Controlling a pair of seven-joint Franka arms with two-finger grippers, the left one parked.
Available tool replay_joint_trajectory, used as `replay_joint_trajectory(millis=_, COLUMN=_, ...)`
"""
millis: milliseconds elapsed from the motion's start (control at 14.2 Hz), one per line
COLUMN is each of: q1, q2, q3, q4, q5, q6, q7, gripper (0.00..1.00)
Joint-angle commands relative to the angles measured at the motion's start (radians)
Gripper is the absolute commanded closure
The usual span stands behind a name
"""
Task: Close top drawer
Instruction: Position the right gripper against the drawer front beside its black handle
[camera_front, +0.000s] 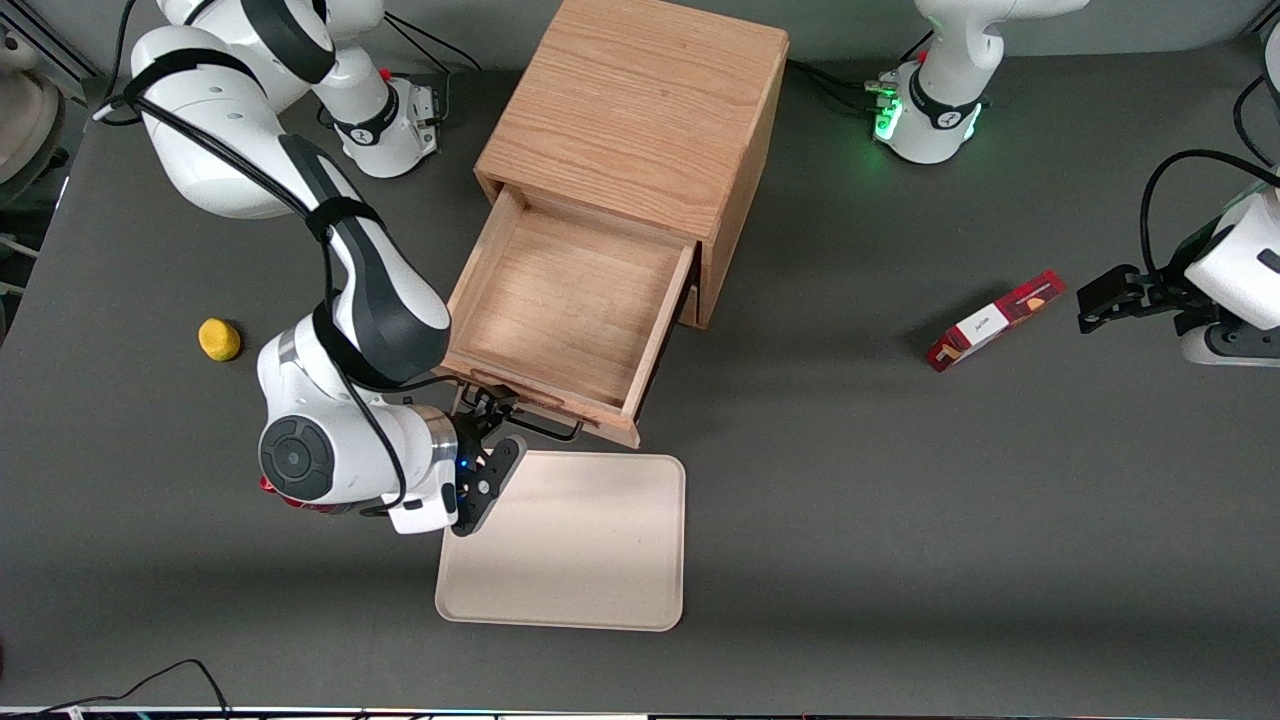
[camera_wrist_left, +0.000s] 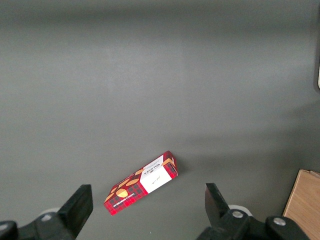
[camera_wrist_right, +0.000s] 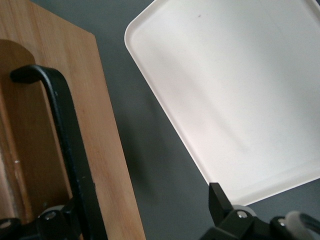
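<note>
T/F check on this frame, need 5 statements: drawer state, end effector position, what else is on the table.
1. The top drawer is pulled out of the cabinet. True.
2. The top drawer holds a yellow object. False: it shows only bare wood inside; the yellow object lies on the table toward the working arm's end.
3. The end effector is at the drawer's black handle. True; in the right wrist view one finger sits by the handle bar.
4. The red box lies on the tray. False: it lies on the table toward the parked arm's end.
5. The tray is nearer the front camera than the drawer. True.
</note>
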Motion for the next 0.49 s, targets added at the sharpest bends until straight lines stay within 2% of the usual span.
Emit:
replay_joint_trajectory(millis=0, q1=-0.002, q2=0.019, q3=0.004, q4=0.041, q5=-0.013, q6=0.009, q7=-0.015, gripper=0.00)
replay_joint_trajectory(millis=423, q1=-0.024, q2=0.016, q3=-0.005, q4=0.043, q5=-0.014, q6=0.009, q7=-0.136, gripper=0.00)
